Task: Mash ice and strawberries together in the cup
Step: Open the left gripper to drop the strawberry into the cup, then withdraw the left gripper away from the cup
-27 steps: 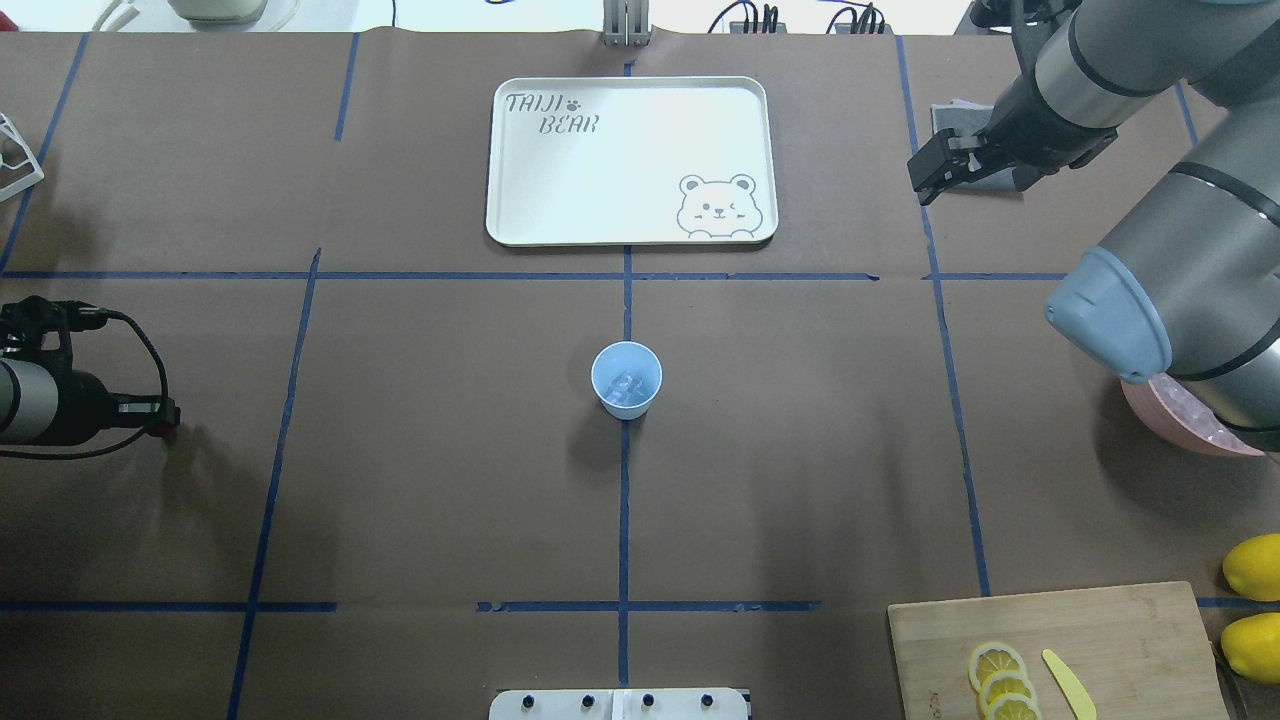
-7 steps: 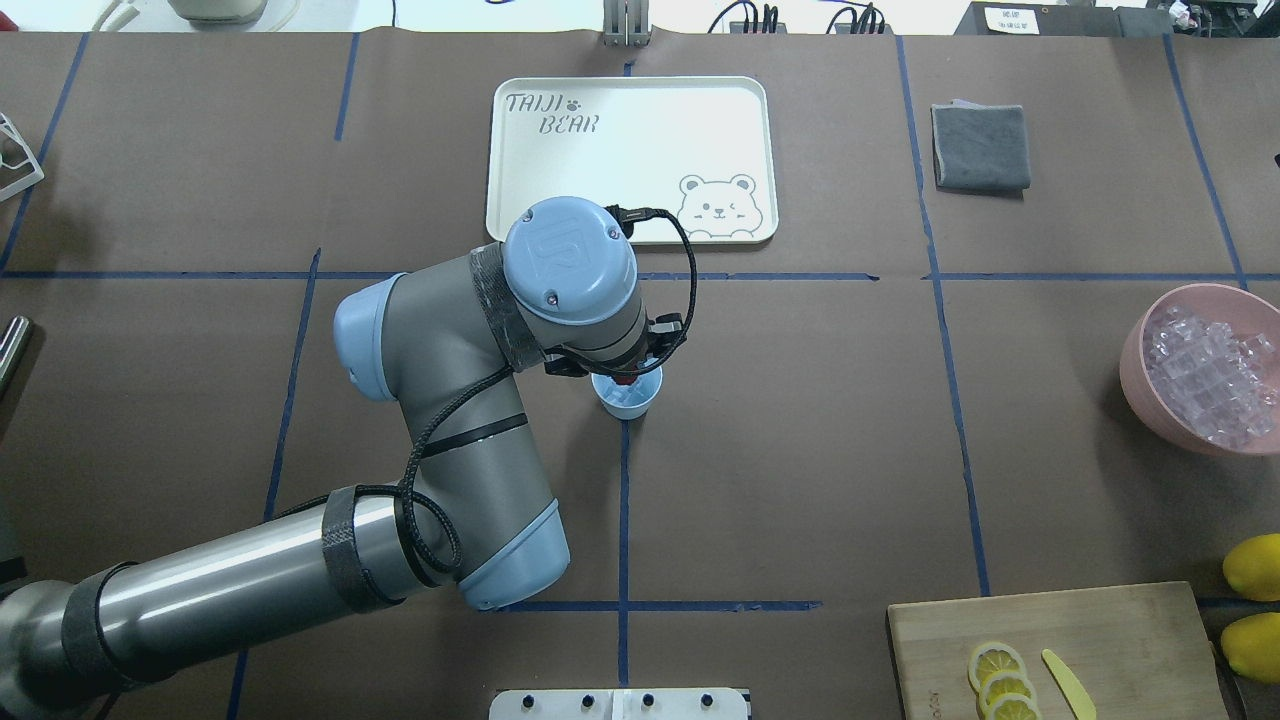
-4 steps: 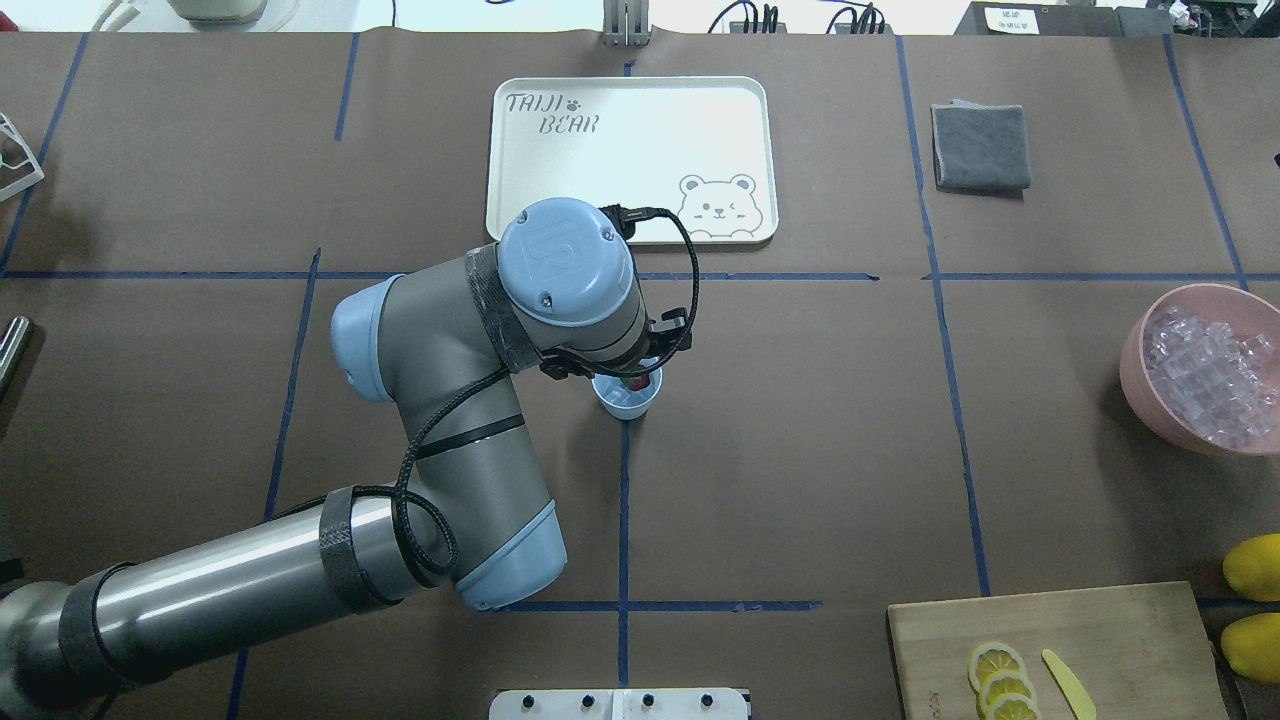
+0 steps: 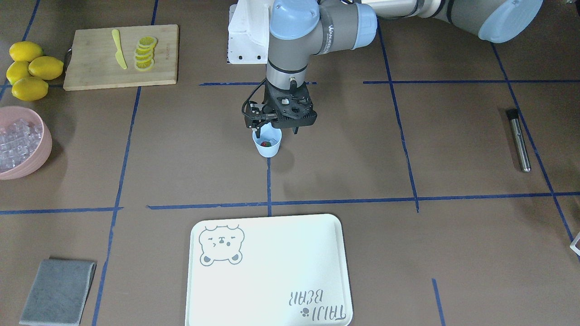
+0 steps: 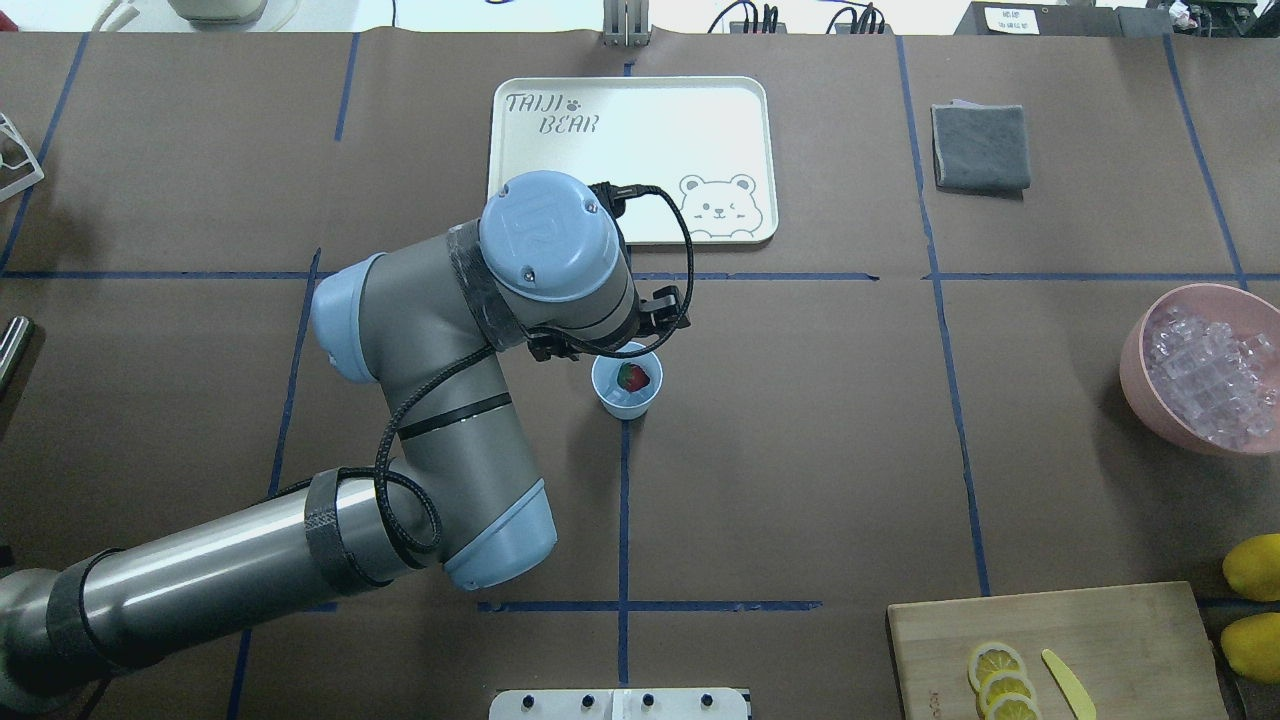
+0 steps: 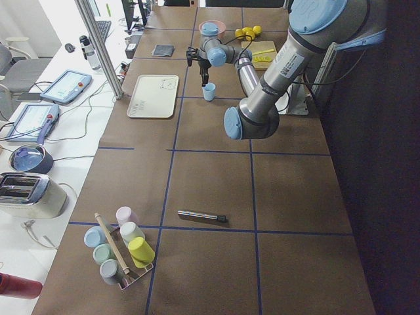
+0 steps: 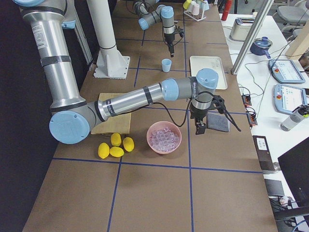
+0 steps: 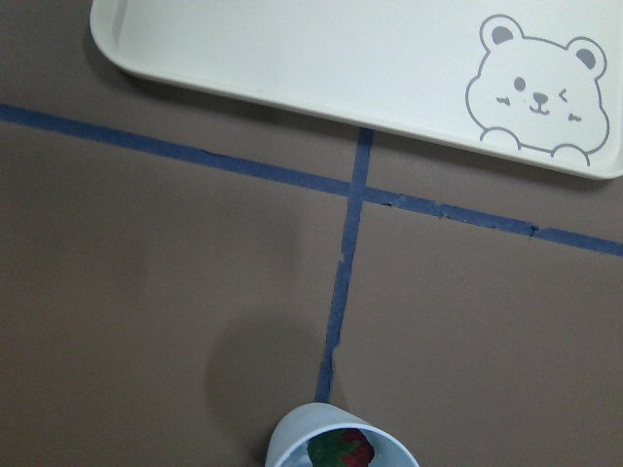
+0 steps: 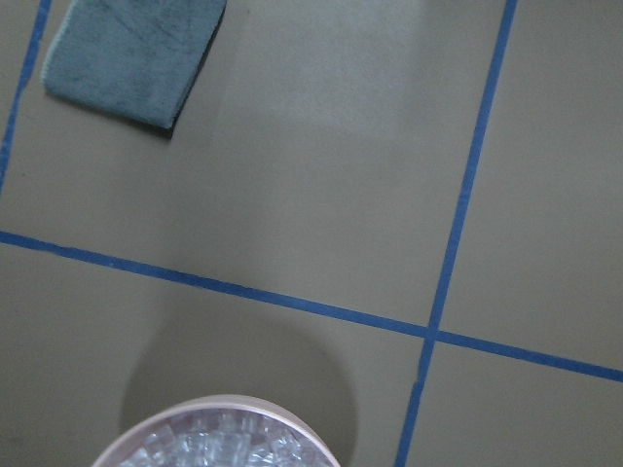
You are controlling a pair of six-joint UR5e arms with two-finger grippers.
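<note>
The pale blue cup [image 5: 626, 398] stands at the table's middle on a blue tape line. The red strawberry [image 5: 632, 376] lies inside it on faint whitish ice [image 5: 622, 396]. The front view shows the cup [image 4: 267, 149] with the berry [image 4: 266, 144]. My left gripper [image 4: 276, 132] hangs just above the cup's rim, open and empty. The left wrist view shows the cup's rim [image 8: 292, 433] and the berry [image 8: 341, 453] at the bottom edge. My right gripper [image 7: 199, 129] shows only in the right side view, next to the pink bowl; I cannot tell if it is open.
A pink bowl [image 5: 1135, 385] of ice cubes [image 5: 1205, 365] stands at the right. A white bear tray [image 5: 630, 160] lies behind the cup. A grey cloth [image 5: 980, 147], a cutting board [image 5: 1100, 630] with lemon slices, lemons [image 5: 1255, 565] and a metal rod [image 4: 518, 140] are around.
My left arm came in over the cup, then rose above it. The strawberry now lies in the cup. My right arm left the overhead view.
</note>
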